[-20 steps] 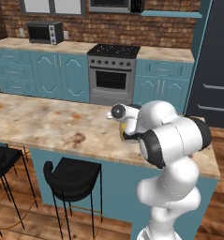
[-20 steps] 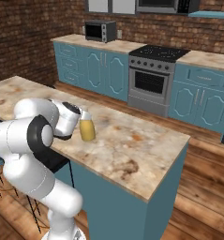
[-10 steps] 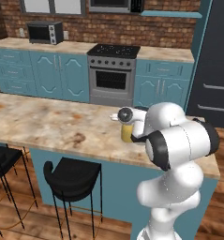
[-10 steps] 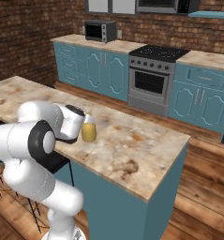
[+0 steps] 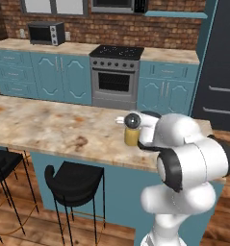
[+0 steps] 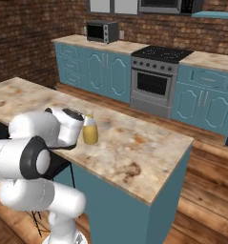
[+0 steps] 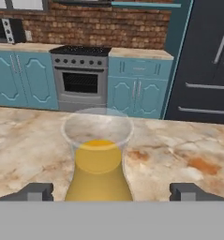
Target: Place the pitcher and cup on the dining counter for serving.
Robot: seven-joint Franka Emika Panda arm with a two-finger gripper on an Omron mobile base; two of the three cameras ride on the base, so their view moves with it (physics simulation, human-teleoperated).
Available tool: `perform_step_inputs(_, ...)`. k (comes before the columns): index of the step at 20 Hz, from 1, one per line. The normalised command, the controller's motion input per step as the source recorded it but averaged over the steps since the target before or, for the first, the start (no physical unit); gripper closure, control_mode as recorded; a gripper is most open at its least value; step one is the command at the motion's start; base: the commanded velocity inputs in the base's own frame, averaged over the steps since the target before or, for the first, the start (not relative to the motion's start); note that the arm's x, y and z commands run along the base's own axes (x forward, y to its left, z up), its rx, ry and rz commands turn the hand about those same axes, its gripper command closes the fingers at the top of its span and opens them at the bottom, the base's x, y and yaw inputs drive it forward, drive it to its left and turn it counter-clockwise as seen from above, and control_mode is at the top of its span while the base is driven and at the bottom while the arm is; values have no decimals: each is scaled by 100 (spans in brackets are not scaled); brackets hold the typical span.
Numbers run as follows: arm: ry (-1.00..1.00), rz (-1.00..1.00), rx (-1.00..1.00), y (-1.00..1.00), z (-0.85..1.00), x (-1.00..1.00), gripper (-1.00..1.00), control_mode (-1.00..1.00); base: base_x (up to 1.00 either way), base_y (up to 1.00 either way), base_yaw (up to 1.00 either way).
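Note:
The pitcher (image 7: 98, 168), a mustard-yellow jug with a pale clear top, stands upright on the beige marbled dining counter (image 7: 179, 154). It sits near the counter's right end, close to the front edge, as the pitcher (image 5: 131, 137) in the left base view and the pitcher (image 6: 90, 131) in the right base view. My gripper (image 7: 112, 191) is open and level with the jug. Its two fingertips (image 7: 36, 191) stand wide on either side, clear of the jug's body. The white hand (image 5: 138, 122) is right in front of the jug. The cup is out of view.
Black bar stools (image 5: 73, 180) stand under the counter's overhang at the left. Across the aisle are teal cabinets, a steel oven (image 5: 114, 79), a microwave (image 5: 45, 32) and a dark fridge (image 7: 207, 61). Bare counter top stretches left of the jug (image 5: 49, 127).
The jaws have opened wide off the pitcher, which stays standing in the same spot. The arm's elbow has swung a little to the right in the left base view.

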Motion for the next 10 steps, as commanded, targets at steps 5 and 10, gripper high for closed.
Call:
perform_step_inputs(5,7,4,-1,34,71,-61,-100,-100,0,0,0)
perform_step_inputs(10,12,7,0,9,90,-67,-100,-100,0,0,0)
